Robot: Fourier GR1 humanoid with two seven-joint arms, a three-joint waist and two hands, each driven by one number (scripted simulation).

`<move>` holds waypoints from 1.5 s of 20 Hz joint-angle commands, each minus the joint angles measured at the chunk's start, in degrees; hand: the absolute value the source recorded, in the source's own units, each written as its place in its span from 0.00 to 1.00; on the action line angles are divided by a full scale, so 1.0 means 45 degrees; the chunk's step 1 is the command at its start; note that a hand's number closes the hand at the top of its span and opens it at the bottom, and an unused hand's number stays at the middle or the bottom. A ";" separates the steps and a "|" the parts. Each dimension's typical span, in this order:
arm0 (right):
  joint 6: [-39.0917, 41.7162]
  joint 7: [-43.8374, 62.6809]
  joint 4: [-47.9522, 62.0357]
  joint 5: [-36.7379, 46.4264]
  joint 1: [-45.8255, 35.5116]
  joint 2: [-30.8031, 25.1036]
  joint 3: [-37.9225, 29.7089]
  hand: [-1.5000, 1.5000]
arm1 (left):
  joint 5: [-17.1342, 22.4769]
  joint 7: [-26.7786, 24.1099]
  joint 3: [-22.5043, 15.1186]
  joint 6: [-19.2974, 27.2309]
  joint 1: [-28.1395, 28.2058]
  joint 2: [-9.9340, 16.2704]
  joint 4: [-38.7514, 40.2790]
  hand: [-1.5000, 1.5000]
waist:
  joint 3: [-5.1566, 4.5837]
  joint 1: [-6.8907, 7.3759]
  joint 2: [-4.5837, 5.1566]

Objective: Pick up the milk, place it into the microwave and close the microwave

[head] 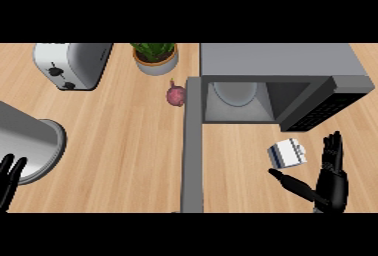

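Note:
A small white and blue milk carton (286, 153) lies on the wooden counter in front of the microwave (280, 80). The microwave's cavity faces me with a pale turntable inside. Its door (192, 145) stands swung out toward me as a long grey slab left of the carton. My right hand (325, 180) is open just right of and below the carton, fingers straight up, thumb stretched toward the carton's lower edge, not touching it. My left hand (9, 180) rests open at the lower left edge.
A toaster (70, 64) stands at the back left, a potted plant (155, 57) beside it. A purple-red vegetable (176, 95) lies near the microwave's left corner. A large metal pot (29, 142) sits at the left edge above my left hand.

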 commanded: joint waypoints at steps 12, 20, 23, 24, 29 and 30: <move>0.1071 -0.3051 0.6132 -0.0356 -0.2334 -0.0394 -0.1517 0.00 | -0.0106 -0.0244 0.0130 -0.0322 0.0096 -0.0229 0.0122 0.00 | 0.0004 0.0038 0.0008; 0.2539 -0.3889 0.9343 -0.0528 -0.3941 -0.0671 -0.1826 0.00 | -0.0280 0.0191 0.0439 -0.0405 -0.0242 -0.0216 0.0244 0.00 | 0.0013 0.0094 0.0034; 0.3771 -0.5026 1.1235 -0.0743 -0.4375 -0.1441 -0.2394 0.00 | 0.0676 0.0249 0.1189 -0.0715 -0.0171 0.0225 0.0004 0.00 | 0.0025 0.0174 0.0056; 0.3364 -0.4803 1.0737 -0.0752 -0.4468 -0.1219 -0.2268 0.00 | 0.0331 0.0415 0.0711 -0.0789 0.0097 -0.0223 -0.0226 0.00 | 0.0010 0.0082 0.0020; 0.3286 -0.5737 1.1423 -0.0896 -0.4627 -0.1418 -0.2672 0.00 | 0.0317 0.0532 0.0839 -0.0347 -0.0800 -0.0004 0.0480 0.00 | 0.0011 0.0048 0.0030; 0.3137 -0.5841 1.1811 -0.0946 -0.5178 -0.1273 -0.2825 0.00 | 0.0214 -0.0277 0.0758 -0.1040 -0.0084 -0.0173 0.0542 0.00 | 0.0017 0.0128 0.0041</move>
